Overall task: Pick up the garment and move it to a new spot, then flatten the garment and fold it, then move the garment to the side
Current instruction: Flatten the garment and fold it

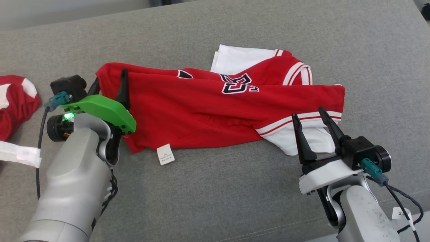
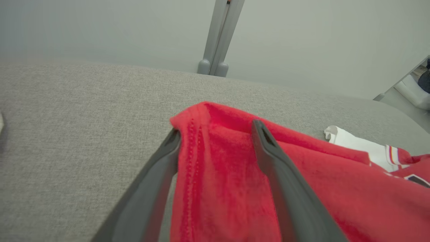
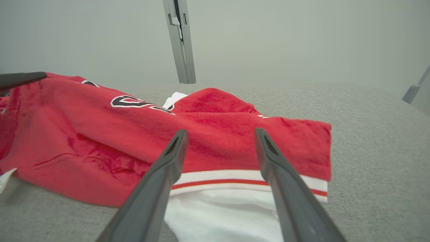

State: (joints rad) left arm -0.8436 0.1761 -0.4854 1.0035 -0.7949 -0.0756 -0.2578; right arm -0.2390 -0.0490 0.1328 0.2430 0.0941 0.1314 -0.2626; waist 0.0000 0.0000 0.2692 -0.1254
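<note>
A red jersey [image 1: 208, 111] lies stretched across a grey cushion [image 1: 215, 201], doubled lengthwise into a long, rumpled band. White cloth shows at its right end and a care label [image 1: 165, 154] pokes out from its near edge. The left gripper [image 1: 111, 76] sits at the jersey's left end, fingers spread wide with the red hem loose between them — open, pinching nothing. The right gripper [image 1: 308, 112] is poised at the jersey's striped right corner, likewise open and empty. Judging by the lie of the cloth, the pick-up and move appear done and a first fold looks made — a cross fold, some smoothing and the final shift to the side seem left. A second red garment [image 1: 15, 101] lies well to the jersey's left.
</note>
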